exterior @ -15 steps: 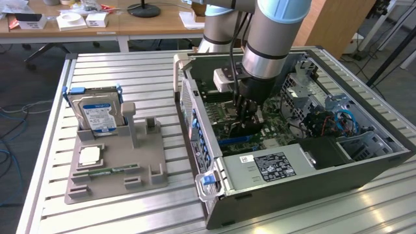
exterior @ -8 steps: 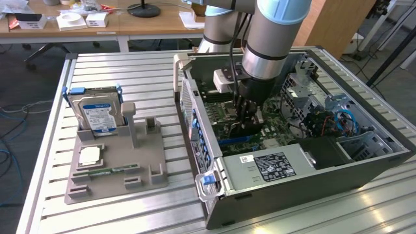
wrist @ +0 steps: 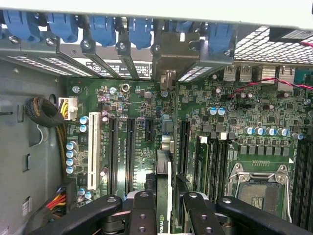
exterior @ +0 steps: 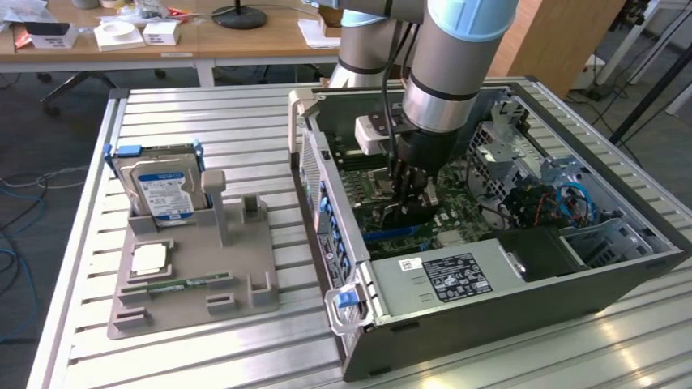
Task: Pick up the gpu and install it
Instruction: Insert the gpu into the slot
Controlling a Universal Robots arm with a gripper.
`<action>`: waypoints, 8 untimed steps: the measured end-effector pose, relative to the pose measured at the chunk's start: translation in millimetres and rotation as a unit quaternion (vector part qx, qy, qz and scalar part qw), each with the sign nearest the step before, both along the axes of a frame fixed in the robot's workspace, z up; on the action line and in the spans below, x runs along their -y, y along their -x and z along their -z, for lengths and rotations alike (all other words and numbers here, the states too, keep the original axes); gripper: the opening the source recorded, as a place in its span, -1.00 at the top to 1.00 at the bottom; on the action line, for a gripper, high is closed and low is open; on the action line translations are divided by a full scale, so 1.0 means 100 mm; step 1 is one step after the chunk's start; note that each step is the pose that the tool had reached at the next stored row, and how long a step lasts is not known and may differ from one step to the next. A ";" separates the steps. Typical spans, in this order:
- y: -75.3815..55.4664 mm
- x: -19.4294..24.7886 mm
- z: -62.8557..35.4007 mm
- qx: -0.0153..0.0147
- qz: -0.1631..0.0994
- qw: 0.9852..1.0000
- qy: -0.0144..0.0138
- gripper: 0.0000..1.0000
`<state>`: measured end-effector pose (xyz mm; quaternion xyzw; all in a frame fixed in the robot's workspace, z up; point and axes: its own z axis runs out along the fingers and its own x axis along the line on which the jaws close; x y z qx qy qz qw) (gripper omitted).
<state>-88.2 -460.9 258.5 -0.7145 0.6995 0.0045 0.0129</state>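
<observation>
a slatted metal table (exterior: 216, 113) stands in an office-like room, with wooden desks (exterior: 249, 40) and small white boxes behind it. toward the exterior view's right an open computer case (exterior: 519, 324) lies on its side on the table, its green motherboard (wrist: 234, 107) facing up and a labelled power supply (exterior: 454, 275) at the near end. toward the exterior view's left lies a grey fixture tray (exterior: 194, 275); in it a silver hard drive (exterior: 162, 190) with a blue-white label stands upright, a square processor chip (exterior: 149, 259) lies flat, and a narrow green memory stick (exterior: 178, 285) lies just in front of the chip. the robot arm (exterior: 454, 57) reaches straight down into the case, and the gripper (exterior: 411, 190) hangs low over the board. in the wrist view the gripper (wrist: 164, 205) has its black fingers (wrist: 144, 208) drawn in close on the gpu (wrist: 163, 166), pinching the thin card from both flat sides. the card stands on edge, running in line with the long expansion slots, beside a white slot (wrist: 93, 152) and apart from the empty processor socket (wrist: 257, 188). its far end points at the rear slot openings under the row of blue clips (wrist: 102, 27). whether its lower edge is fully seated in a slot cannot be told. in the exterior view the gpu (exterior: 404, 215) shows as a dark shape directly under the fingers, down among the board's parts.
</observation>
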 end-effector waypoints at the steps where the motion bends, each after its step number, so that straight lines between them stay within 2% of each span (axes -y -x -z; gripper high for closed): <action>1: 0.00 -0.001 0.005 0.000 0.000 1.000 0.000 0.47; 8: 0.00 0.000 0.032 0.000 0.000 1.000 0.000 0.47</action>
